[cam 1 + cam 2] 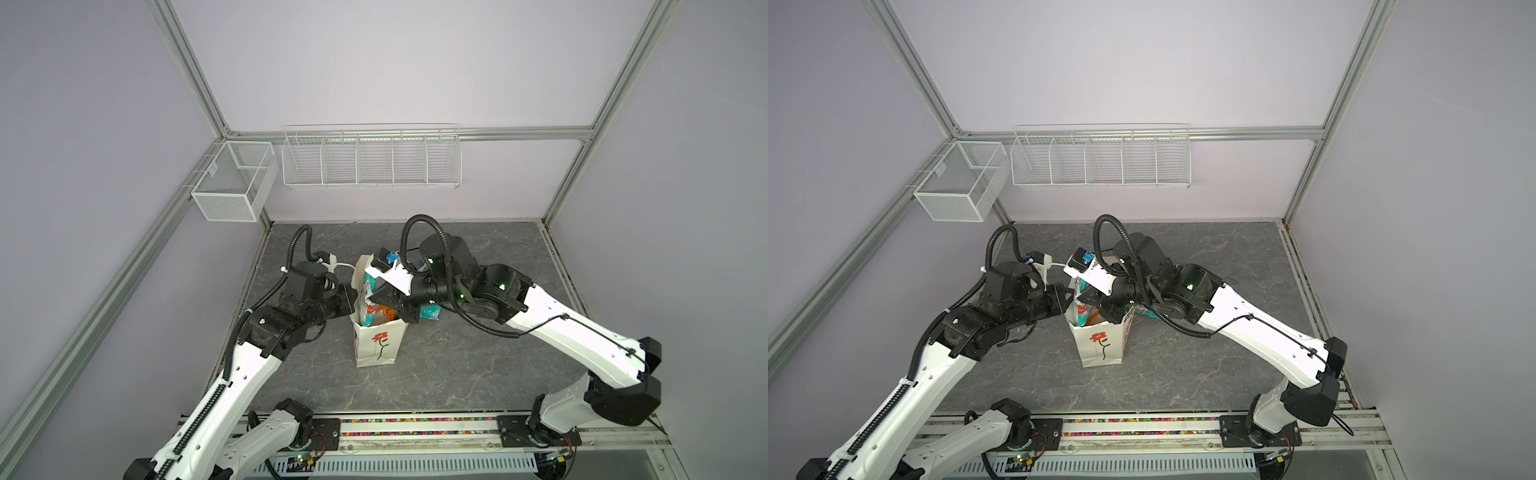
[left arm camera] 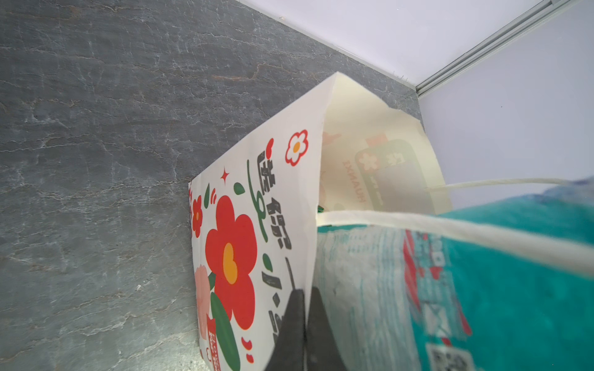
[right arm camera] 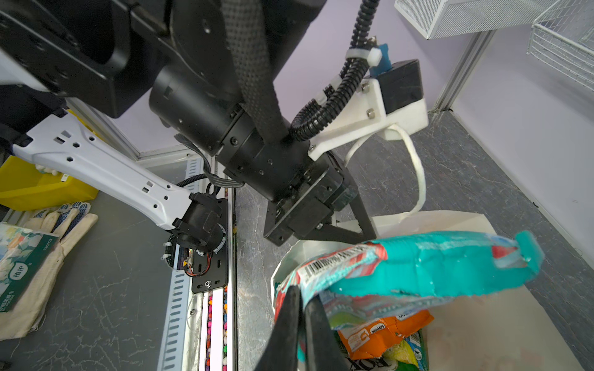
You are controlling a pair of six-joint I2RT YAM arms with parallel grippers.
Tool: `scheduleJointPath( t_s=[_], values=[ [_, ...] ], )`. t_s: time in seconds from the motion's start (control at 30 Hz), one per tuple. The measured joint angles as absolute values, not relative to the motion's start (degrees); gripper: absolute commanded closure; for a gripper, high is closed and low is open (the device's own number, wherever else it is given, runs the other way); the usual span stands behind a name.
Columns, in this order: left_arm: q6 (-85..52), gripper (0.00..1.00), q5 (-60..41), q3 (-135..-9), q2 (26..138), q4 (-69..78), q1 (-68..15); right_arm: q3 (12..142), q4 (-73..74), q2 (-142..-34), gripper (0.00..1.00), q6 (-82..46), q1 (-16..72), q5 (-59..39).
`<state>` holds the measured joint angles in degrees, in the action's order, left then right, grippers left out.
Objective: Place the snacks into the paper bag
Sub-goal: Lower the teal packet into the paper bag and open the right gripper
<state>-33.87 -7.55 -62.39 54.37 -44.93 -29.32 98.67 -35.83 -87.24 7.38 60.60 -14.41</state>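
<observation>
The white paper bag (image 1: 376, 343) (image 1: 1098, 345) with a red flower stands upright mid-table in both top views. My left gripper (image 2: 305, 308) (image 1: 352, 300) is shut on its side wall at the rim; a cord handle (image 2: 450, 233) crosses that view. My right gripper (image 3: 302, 316) (image 1: 405, 316) hangs over the bag mouth, shut on a corner of the teal bag (image 3: 434, 268) (image 1: 368, 297), which sticks out of the opening. Inside the bag lie the orange bag (image 3: 382, 334) and the yellow-green FOX'S bag (image 3: 406, 353). The other snacks are hidden.
A piece of teal packet (image 1: 430, 311) shows just right of the bag under my right wrist. White wire baskets (image 1: 372, 160) and a mesh basket (image 1: 232, 183) hang on the back walls. Off the table, left of the rail, lie gloves (image 3: 48, 231) and a yellow bin (image 3: 32, 188).
</observation>
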Motion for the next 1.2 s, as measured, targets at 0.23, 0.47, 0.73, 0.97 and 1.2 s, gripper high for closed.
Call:
scheduleJointPath(
  t_s=[0.23, 0.47, 0.73, 0.97, 1.2],
  values=[
    [-33.9, 1.0, -7.6, -62.4, 54.4, -44.9, -29.3, 98.6, -35.8, -87.2, 0.9, 7.5, 60.8, -14.4],
    [-33.9, 1.0, -7.6, -62.4, 54.4, -44.9, -29.3, 97.4, -35.7, -87.2, 0.91, 7.6, 60.9, -14.3],
    [-33.8, 1.0, -7.6, -62.4, 54.4, -44.9, -29.3, 97.2, -35.7, -87.2, 0.88, 7.5, 60.9, -14.3],
    [-33.9, 1.0, -7.5, -62.4, 54.4, -44.9, -29.3, 97.2, -34.4, -87.2, 0.88, 7.3, 60.9, -14.2],
    [-33.9, 1.0, -7.4, -62.4, 54.2, -44.9, -29.3, 97.2, -33.5, -87.1, 0.87, 7.3, 61.0, -14.4]
  ],
)
